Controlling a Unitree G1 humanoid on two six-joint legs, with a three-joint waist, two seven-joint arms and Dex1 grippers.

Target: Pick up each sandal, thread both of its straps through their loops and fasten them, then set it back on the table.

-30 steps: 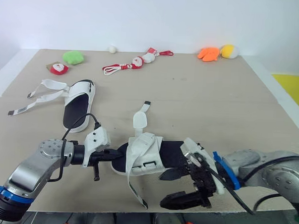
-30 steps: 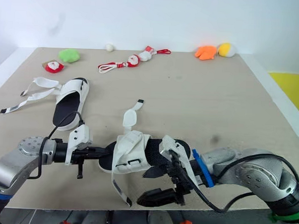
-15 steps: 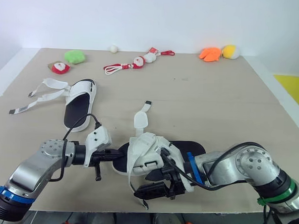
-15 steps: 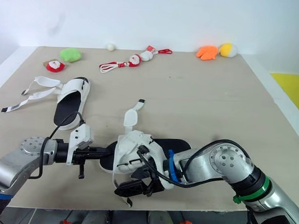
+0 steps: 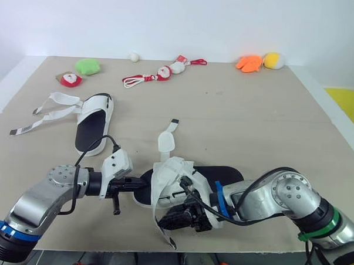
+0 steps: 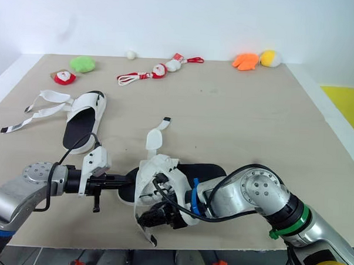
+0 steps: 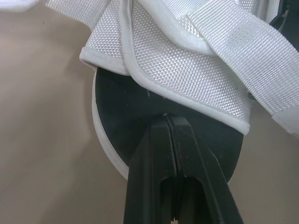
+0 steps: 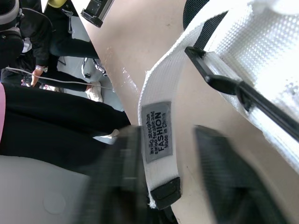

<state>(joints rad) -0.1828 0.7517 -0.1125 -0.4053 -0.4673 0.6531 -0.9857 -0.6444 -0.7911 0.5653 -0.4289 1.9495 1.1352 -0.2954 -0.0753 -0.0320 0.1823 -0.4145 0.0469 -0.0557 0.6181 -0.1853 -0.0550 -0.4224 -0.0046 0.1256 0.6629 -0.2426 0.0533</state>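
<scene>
Working from the front edge of the table (image 5: pixel 254 112), I have the right gripper (image 5: pixel 172 217) low beside the near sandal (image 5: pixel 174 174). Its 2 fingers are spread, with the loose lower strap (image 8: pixel 156 126) lying between them and, as far as I can see, not yet pinched. That strap is woven webbing with a sewn label and a small black end piece, and it hangs off toward the table's edge. I judge it limp and very light, so it will fold wherever I grab it mid-length. The better hold is right behind the stiffer black end, which keeps the tip pointed at the black loop (image 8: pixel 219 81) on the sandal's side. The left gripper (image 5: pixel 138 185) is at the toe end with its fingers pressed fully together and their tips on the black footbed. It looks more like pinning than pinching, though I cannot tell for sure. The sandal looks light enough to skate on the smooth tabletop if that hold slips, and its sole looks thin and probably bendy. Its mesh upper is soft and bunched, and the 2nd strap (image 5: pixel 166 141) curls upward just behind it, unfastened. Farther back on my left lies the other sandal (image 5: pixel 94 123), flat on the table, with both straps (image 5: pixel 48 112) splayed outward. It is well apart from both grippers.
</scene>
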